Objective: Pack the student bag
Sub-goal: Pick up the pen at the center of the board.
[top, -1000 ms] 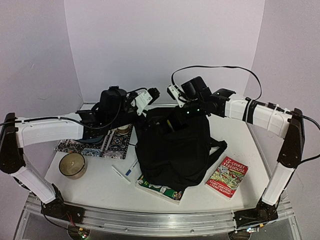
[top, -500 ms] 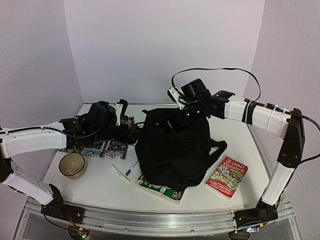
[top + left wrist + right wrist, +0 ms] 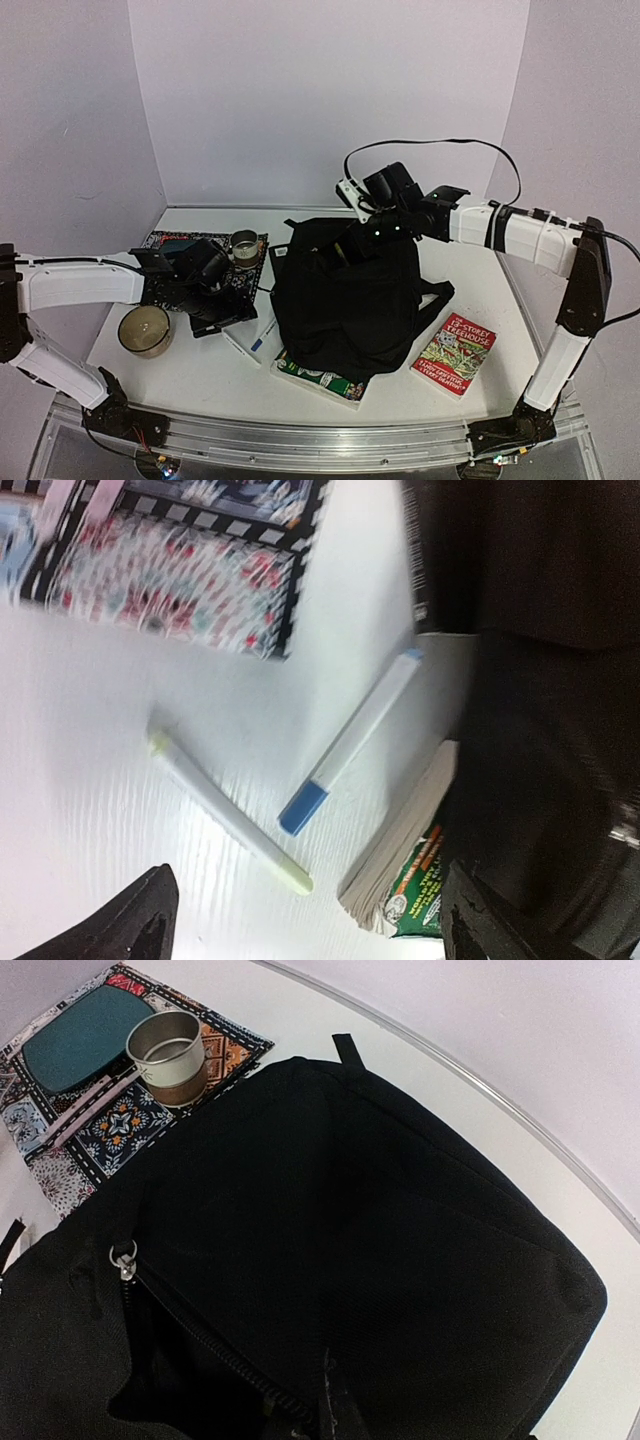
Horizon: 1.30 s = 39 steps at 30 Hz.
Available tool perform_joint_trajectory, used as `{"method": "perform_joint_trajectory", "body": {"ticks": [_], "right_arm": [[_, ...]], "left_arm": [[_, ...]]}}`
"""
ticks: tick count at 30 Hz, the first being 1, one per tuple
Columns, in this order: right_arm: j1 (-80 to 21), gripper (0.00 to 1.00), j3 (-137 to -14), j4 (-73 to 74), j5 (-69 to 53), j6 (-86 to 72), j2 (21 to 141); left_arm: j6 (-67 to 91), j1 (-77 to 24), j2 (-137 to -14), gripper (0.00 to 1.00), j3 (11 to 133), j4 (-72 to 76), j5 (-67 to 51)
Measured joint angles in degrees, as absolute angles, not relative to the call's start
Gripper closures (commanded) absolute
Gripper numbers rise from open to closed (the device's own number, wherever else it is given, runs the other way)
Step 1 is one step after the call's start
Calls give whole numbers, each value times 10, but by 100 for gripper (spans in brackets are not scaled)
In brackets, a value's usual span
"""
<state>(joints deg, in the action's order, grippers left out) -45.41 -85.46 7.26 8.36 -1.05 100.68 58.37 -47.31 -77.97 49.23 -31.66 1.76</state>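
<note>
Student bag (image 3: 345,300) slumped mid-counter (image 3: 200,372), zip mouth gaping. Right fingers (image 3: 350,245) shut at its top edge; whether fabric is pinched, cannot tell. Left fingers (image 3: 145,920) spread wide, empty, low over blue-capped marker (image 3: 352,742) and pale pen (image 3: 230,815). Likely pickup step: straddle one pen, close

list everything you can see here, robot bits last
student bag: one, black, table centre, top unzipped
red book: one, red, right of the bag
green book: one, green cover, partly under the bag's near edge
patterned cloth mat: one, multicolour, far left
tin: one, silver with a brown band, on the patterned cloth mat
teal flat item: one, teal, beside the tin
bowl: one, beige-brown, near left
blue-capped pen: one, white, left of the bag
yellow-tipped pen: one, white, beside it
table: one, white
left gripper: open, above the pens
right gripper: shut on the bag's top
</note>
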Motion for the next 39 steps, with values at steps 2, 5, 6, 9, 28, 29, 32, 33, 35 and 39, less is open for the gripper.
{"method": "perform_joint_trajectory", "body": {"ticks": [2,5,6,9,28,29,32,33,35,39], "right_arm": [[-454,100,-853,72,84,-8,1004],[-454,100,-849,73,81,2,998],[-454,100,-848,73,80,5,997],[-454,100,-846,73,78,14,995],[-454,100,-821,49,60,40,982],[-454,100,-821,48,59,41,982],[-454,100,-821,46,58,43,982],[-454,100,-821,46,58,43,982],[-454,100,-820,46,58,44,981],[-454,100,-820,46,57,45,981]], "left_arm": [[611,-473,-790,15,490,-326,6],[652,-473,-804,21,490,-336,-8],[663,-473,-809,23,490,-337,-12],[694,-473,-826,29,490,-344,-19],[781,-473,-970,59,542,-367,-14],[780,-473,-974,63,545,-370,-14],[781,-473,-979,75,548,-380,-13],[779,-473,-979,82,549,-385,-13],[780,-473,-980,91,550,-395,-12],[772,-473,-981,99,552,-409,-10]]}}
